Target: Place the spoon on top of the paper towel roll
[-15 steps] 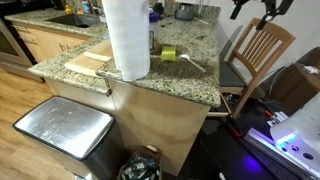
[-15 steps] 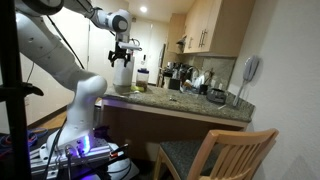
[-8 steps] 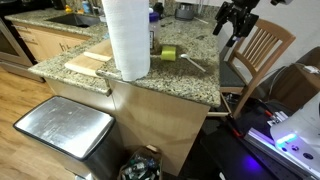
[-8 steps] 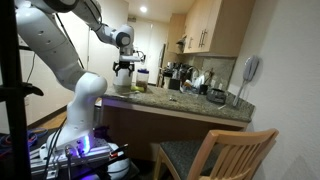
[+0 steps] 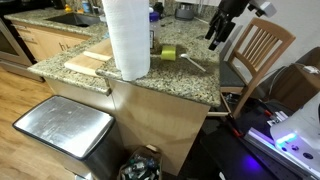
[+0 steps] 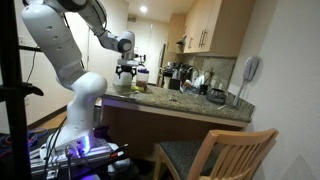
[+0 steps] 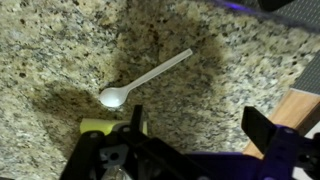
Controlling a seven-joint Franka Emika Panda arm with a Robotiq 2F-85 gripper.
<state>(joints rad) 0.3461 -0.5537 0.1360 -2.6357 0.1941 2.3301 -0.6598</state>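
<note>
Nearest in an exterior view stands a steel-topped bin [image 5: 64,124] on the floor, against the front of the counter. Above it the speckled granite surface [image 5: 190,82] carries a flat pale wooden board [image 5: 88,63] near its edge. Just beside the board, the tall white paper towel roll [image 5: 127,38] stands upright with nothing on top. Past the roll lies a yellow-green cylinder [image 5: 168,53] on its side, and the spoon [image 5: 190,62] lies flat on the granite on the cylinder's far side, apart from the roll.

In the wrist view the spoon [image 7: 145,78] lies slantwise, its bowl close to the yellow-green cylinder [image 7: 100,126] and its thin handle pointing away. The claw [image 7: 192,112] is spread wide, its fingers [image 7: 136,120] dark on either side of the view, and it holds nothing. It hangs in the air over the spoon.

The claw [image 5: 213,40] hangs over the far side of the surface, with a wooden chair [image 5: 258,52] behind it. Any print on these things is too small to read.
</note>
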